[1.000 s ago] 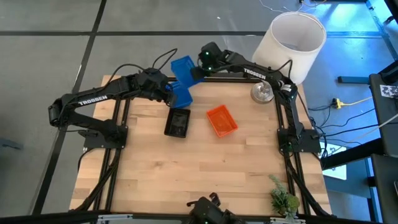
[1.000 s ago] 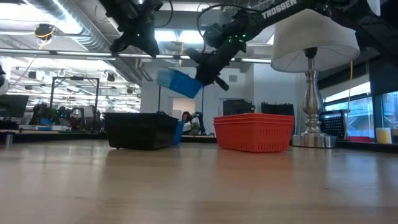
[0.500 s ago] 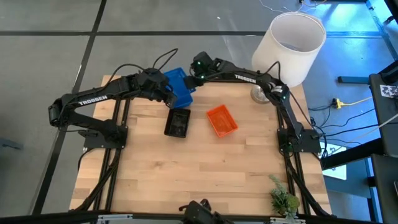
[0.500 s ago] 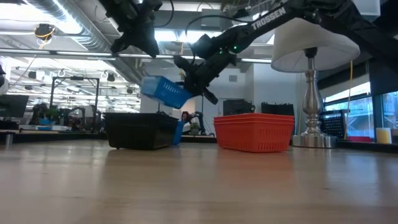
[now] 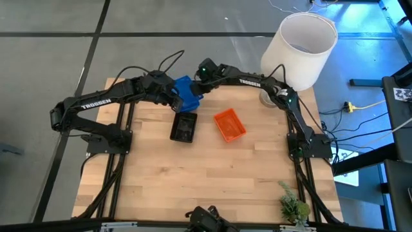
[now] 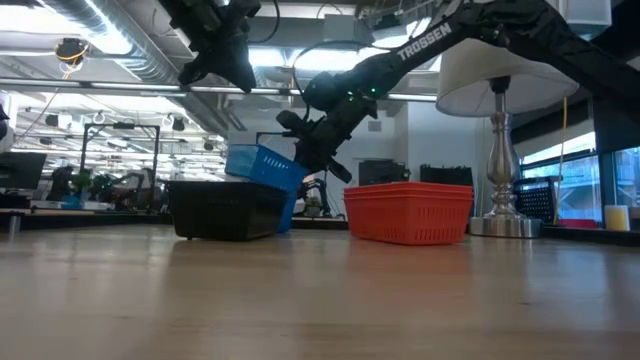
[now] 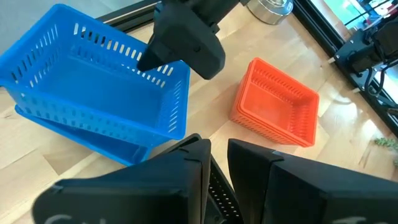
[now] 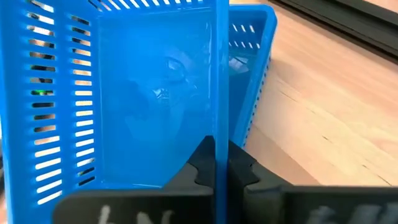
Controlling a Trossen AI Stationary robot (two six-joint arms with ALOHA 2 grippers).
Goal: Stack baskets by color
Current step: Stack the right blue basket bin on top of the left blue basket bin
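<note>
Blue mesh basket hangs tilted from the right gripper, whose fingers pinch its wall, partly over a second blue basket on the tabletop. Left gripper hovers just beside them, fingers slightly apart and holding nothing. Near the blue pair sit a black basket and an orange basket.
</note>
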